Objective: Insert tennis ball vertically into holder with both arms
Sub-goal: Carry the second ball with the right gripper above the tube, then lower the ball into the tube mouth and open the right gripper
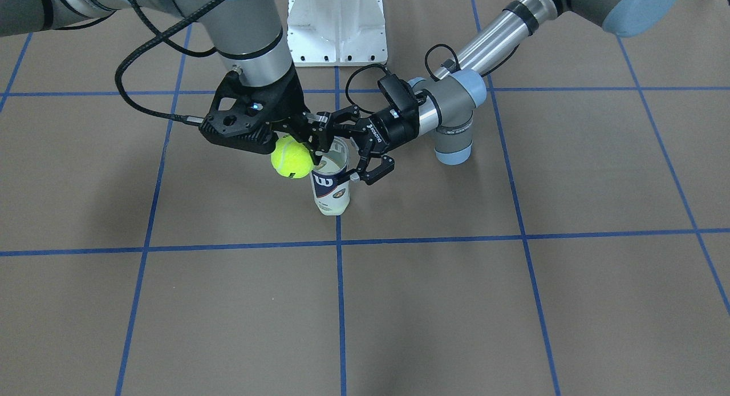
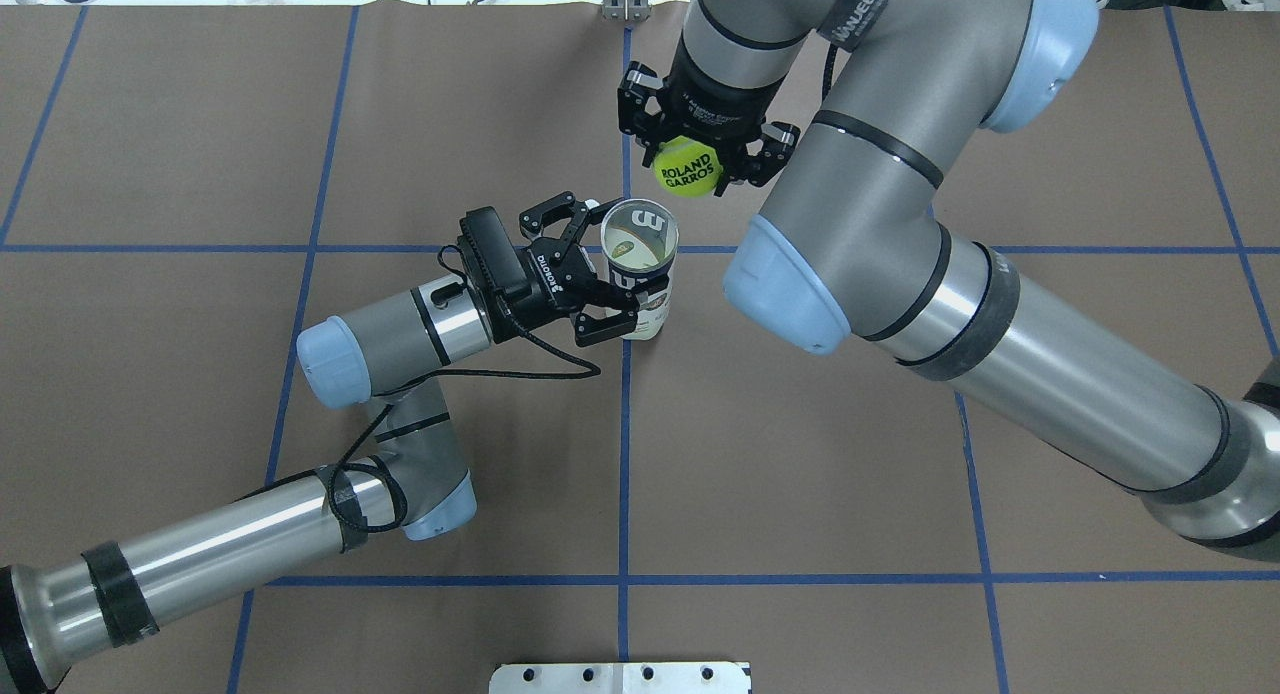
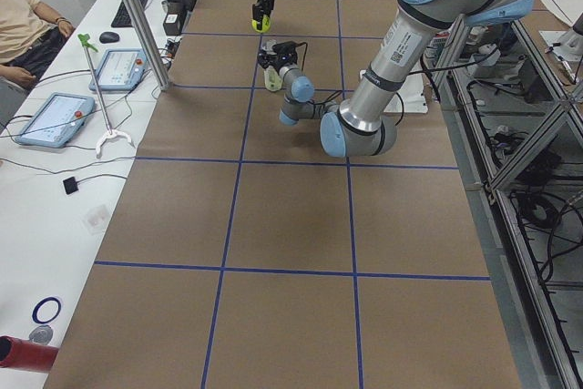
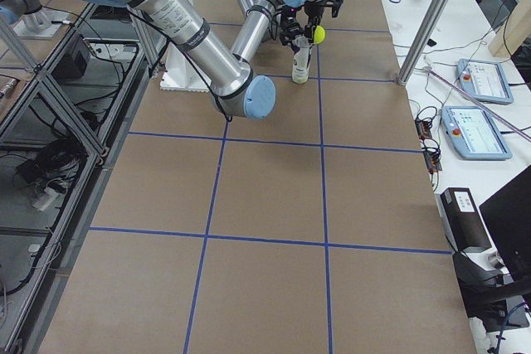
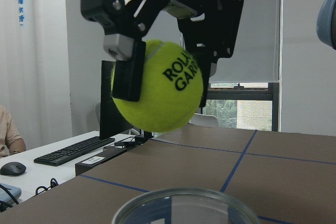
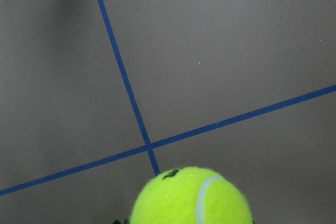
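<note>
The holder (image 1: 332, 188) stands upright on the brown table, open end up; it also shows in the overhead view (image 2: 640, 236). My left gripper (image 2: 604, 270) reaches in level from the side and is open around the holder's upper part, one finger on each side. My right gripper (image 2: 692, 166) points down and is shut on the tennis ball (image 2: 688, 172), yellow-green with black lettering. It holds the ball in the air beside and above the holder's rim, not over the opening. In the left wrist view the ball (image 5: 157, 87) hangs above the holder's rim (image 5: 184, 202).
A white metal mounting base (image 1: 336, 25) stands on the robot's side of the table, behind the holder. Blue tape lines cross the brown table (image 1: 456, 304). A side bench with tablets (image 3: 47, 118) and a seated person (image 3: 23, 25) lies beyond the table's far edge.
</note>
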Controlling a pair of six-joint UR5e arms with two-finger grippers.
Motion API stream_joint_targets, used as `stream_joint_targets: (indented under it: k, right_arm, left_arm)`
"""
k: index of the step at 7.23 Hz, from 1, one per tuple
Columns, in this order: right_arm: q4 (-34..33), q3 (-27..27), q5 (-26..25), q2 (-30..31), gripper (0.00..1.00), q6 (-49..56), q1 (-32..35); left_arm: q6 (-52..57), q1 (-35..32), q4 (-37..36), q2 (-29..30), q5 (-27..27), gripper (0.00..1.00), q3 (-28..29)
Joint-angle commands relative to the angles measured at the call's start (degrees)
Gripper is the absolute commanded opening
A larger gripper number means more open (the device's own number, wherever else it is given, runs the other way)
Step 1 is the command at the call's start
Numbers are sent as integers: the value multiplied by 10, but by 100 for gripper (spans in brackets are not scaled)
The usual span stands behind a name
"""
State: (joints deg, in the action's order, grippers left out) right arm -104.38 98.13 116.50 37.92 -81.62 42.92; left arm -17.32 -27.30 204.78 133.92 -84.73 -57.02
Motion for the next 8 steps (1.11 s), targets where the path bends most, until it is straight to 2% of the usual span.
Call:
stream_joint_targets:
  k: [1, 2, 3, 4, 5, 6, 8]
  right_arm:
    - [-12, 0, -23, -8, 0, -10, -31]
    - [-12, 0, -28, -8, 0, -10, -36]
    - [-12, 0, -29, -8, 14, -10, -39]
    - [-12, 0, -31, -8, 34, -10, -42]
    - [-12, 0, -31, -8, 70, -10, -42]
    - [-12, 0, -31, -10, 98, -10, -42]
    - [-12, 0, -31, -15, 99, -9, -42]
  left_arm:
    - [0, 0, -6, 0, 0, 99, 0]
    - [0, 1, -6, 0, 0, 99, 0]
    - [0, 0, -6, 0, 0, 99, 0]
    - [0, 0, -7, 0, 0, 99, 0]
    - [0, 0, -7, 0, 1, 99, -1]
    - [0, 1, -6, 0, 0, 99, -1]
    - [0, 0, -6, 0, 0, 99, -2]
